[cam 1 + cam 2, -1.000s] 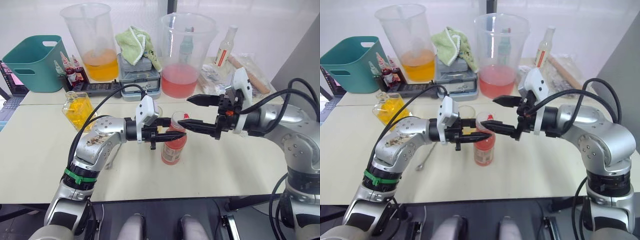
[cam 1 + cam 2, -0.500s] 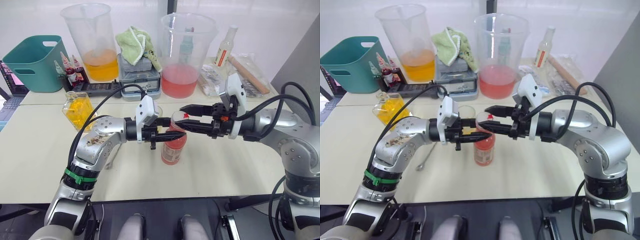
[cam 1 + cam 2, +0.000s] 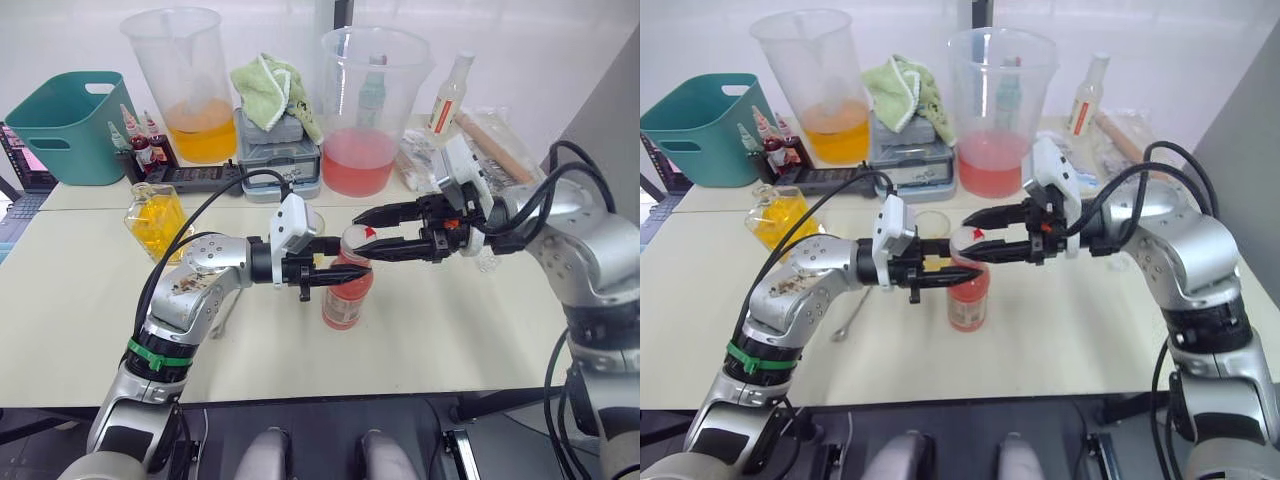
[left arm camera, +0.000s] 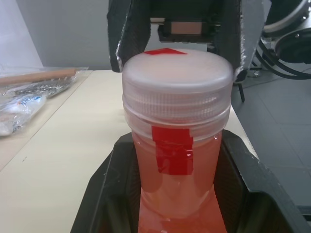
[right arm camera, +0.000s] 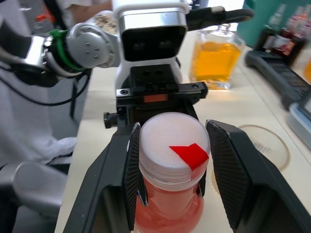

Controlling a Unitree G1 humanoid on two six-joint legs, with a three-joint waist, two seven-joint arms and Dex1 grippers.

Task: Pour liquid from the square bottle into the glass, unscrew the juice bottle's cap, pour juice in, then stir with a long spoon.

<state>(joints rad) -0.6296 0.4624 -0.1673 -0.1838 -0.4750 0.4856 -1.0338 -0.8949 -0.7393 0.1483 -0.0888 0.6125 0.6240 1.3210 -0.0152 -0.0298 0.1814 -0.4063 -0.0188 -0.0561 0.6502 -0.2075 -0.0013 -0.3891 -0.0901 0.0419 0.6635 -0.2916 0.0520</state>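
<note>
Pink-red juice bottle [image 3: 347, 295], centre frame, sits clamped in the left gripper [image 3: 340, 262]; the right gripper [image 3: 368, 232] grips its white cap [image 5: 171, 145], both fingers touching.

- Beige table [image 3: 90, 300] carried: juice bottle [image 3: 346, 300] centre, glass [image 3: 933, 222] behind it
- Square bottle [image 3: 156, 218] & long spoon [image 3: 848, 318] on robot's left

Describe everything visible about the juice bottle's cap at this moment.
The cap is a round, whitish, translucent plastic screw cap with ridged sides and a red triangular mark on its flat top. It sits on the upright juice bottle, not yet removed. The right gripper grips the cap, both fingers touching. The left gripper clamps the neck just beneath.
</note>
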